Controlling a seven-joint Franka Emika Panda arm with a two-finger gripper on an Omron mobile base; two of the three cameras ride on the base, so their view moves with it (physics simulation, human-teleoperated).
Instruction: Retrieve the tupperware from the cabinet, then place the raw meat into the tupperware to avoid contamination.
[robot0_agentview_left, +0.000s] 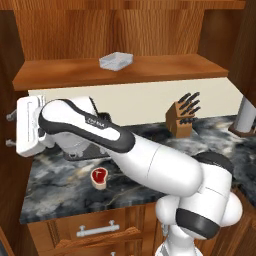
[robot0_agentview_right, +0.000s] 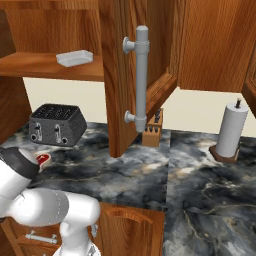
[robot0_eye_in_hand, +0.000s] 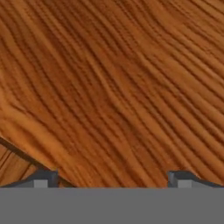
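Observation:
The cabinet (robot0_agentview_left: 165, 67) stands open, and the translucent tupperware (robot0_agentview_left: 116, 61) (robot0_agentview_right: 75, 57) rests on its lower shelf. On the dark marble counter (robot0_agentview_left: 60, 192) lies the raw meat (robot0_agentview_left: 99, 176) (robot0_agentview_right: 43, 159), a small red steak. My arm reaches far left. The gripper (robot0_agentview_left: 10, 130) is open right up against the left cabinet door (robot0_agentview_left: 7, 75), with nothing between its fingers. In the hand view the gripper (robot0_eye_in_hand: 112, 179) faces wood grain at close range, its fingertips (robot0_eye_in_hand: 41, 178) set wide apart. The tupperware is up and to the right of the hand.
The right cabinet door (robot0_agentview_right: 117, 75) hangs open over the counter, silver bar handle (robot0_agentview_right: 141, 75) forward. A dark toaster (robot0_agentview_right: 56, 125) stands behind the meat. A knife block (robot0_agentview_left: 184, 117) and a paper towel roll (robot0_agentview_right: 232, 131) stand farther right. Drawers (robot0_agentview_left: 97, 229) lie below.

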